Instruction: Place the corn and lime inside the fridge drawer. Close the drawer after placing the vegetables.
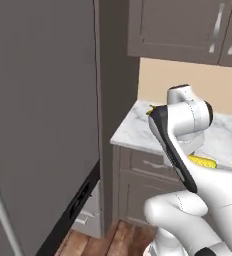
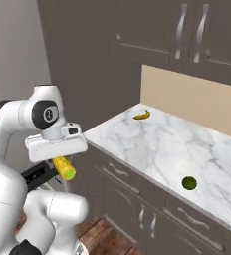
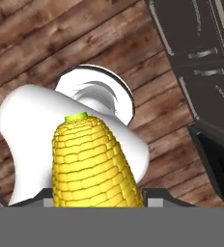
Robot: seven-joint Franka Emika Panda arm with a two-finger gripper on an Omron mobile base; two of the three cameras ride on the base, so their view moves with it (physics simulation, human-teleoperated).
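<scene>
While the fingers [image 2: 62,167] clench the corn [image 2: 63,167] in the air off the tabletop's [image 2: 152,144] front edge, above the wooden floor [image 3: 61,43], the lime [image 2: 189,183] rests near that edge and a banana [image 2: 142,115] lies at the back.

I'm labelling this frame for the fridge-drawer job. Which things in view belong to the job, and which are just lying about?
Job:
- corn, held in the gripper
- lime, on the counter
- fridge, door shut

Lying about:
- banana, on the counter near the wall
</scene>
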